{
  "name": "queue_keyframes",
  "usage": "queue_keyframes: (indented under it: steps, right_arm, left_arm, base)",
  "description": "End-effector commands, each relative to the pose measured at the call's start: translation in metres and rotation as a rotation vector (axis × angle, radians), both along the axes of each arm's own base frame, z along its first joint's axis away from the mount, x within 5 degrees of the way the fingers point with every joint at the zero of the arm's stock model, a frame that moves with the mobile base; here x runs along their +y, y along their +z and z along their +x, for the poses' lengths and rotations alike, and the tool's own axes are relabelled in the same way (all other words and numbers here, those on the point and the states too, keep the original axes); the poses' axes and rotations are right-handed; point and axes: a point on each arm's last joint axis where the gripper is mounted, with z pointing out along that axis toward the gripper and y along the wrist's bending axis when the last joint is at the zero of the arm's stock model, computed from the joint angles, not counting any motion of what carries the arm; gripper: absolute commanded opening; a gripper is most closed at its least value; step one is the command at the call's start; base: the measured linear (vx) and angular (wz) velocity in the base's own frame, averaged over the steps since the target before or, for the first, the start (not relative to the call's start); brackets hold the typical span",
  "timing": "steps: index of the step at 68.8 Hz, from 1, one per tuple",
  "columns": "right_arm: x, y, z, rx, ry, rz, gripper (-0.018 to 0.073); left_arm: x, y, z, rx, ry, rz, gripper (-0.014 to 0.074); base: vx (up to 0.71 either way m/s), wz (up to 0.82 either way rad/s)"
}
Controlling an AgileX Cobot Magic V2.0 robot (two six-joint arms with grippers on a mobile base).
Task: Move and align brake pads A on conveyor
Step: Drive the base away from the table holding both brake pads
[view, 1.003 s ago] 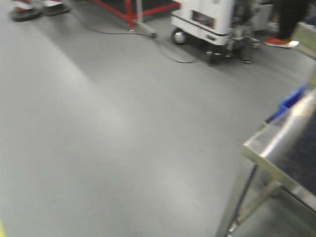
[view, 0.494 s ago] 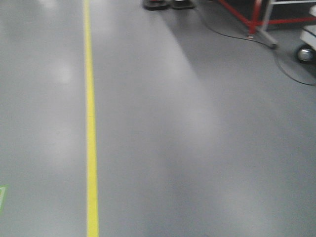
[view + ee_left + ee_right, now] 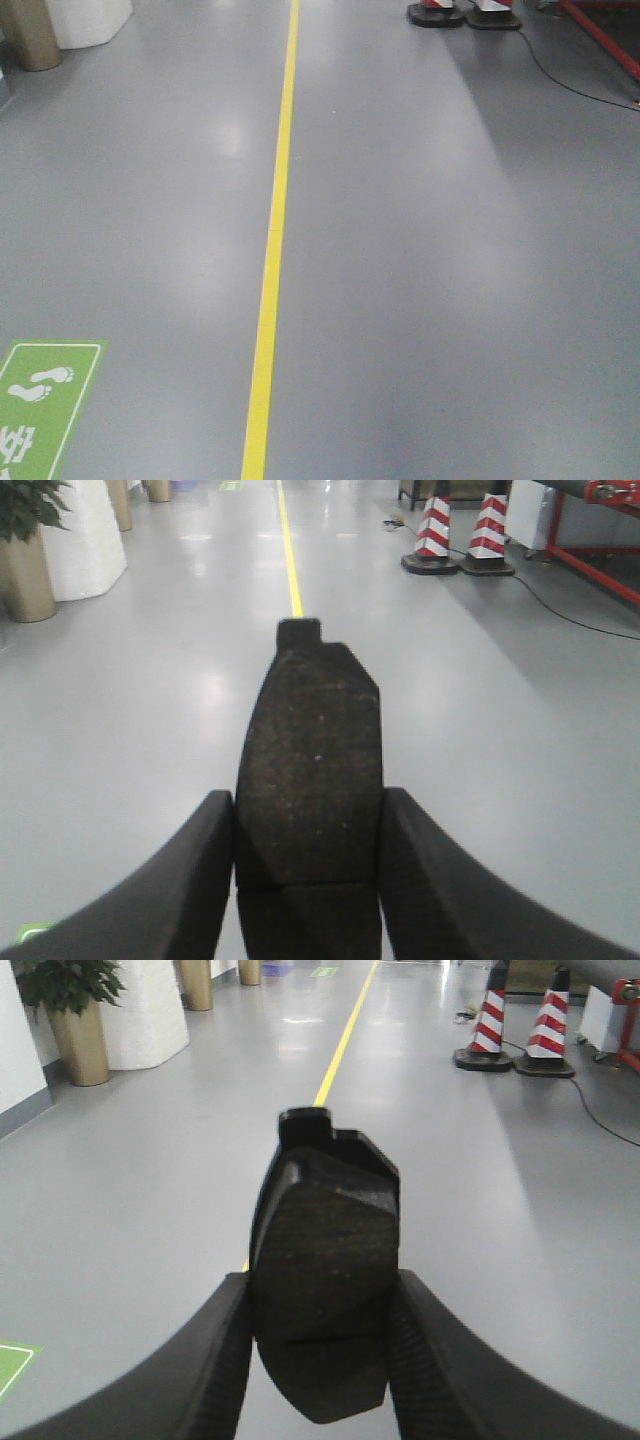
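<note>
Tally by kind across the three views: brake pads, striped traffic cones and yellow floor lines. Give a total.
Brake pads: 2
Striped traffic cones: 2
Yellow floor line: 1
Total: 5

I have the left gripper (image 3: 305, 810) clamped on a brake pad (image 3: 310, 720) and the right gripper (image 3: 320, 1290) on a second brake pad (image 3: 325, 1210), both pointing forward.
</note>
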Motion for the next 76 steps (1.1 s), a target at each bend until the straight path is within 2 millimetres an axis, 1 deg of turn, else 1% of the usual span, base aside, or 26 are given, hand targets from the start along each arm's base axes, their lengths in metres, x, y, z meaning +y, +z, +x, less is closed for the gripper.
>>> queue_keyframes:
  steps: [1, 17, 32, 57, 76]
  right_arm:
    - [-0.0002, 0.0181, 0.0002, -0.125, -0.001, 0.006, -0.001]
    - [-0.0002, 0.0181, 0.0002, -0.124, -0.001, 0.006, -0.001]
    - [-0.0002, 0.0181, 0.0002, -0.124, -0.001, 0.006, -0.001]
    - [-0.0002, 0.0181, 0.0002, -0.125, -0.001, 0.006, -0.001]
    - [-0.0002, 0.0181, 0.0002, -0.125, -0.001, 0.006, -0.001]
  left_arm:
    - [-0.0005, 0.0188, 0.0009, -0.123, -0.003, -0.018, -0.0006]
    - [-0.0005, 0.0188, 0.0009, -0.123, -0.003, -0.018, -0.0006]
    - [-0.0005, 0.0188, 0.0009, -0.123, -0.003, -0.018, -0.0006]
    - [-0.0005, 0.0187, 0.001, -0.122, -0.003, -0.018, -0.0006]
    - [-0.0005, 0.0187, 0.001, -0.122, -0.003, -0.018, -0.0006]
  base:
    - [0.17, 0.28]
    - [0.23, 0.19]
    - [0.39, -0.08]
    - [0.55, -0.21]
    - [0.61, -0.07]
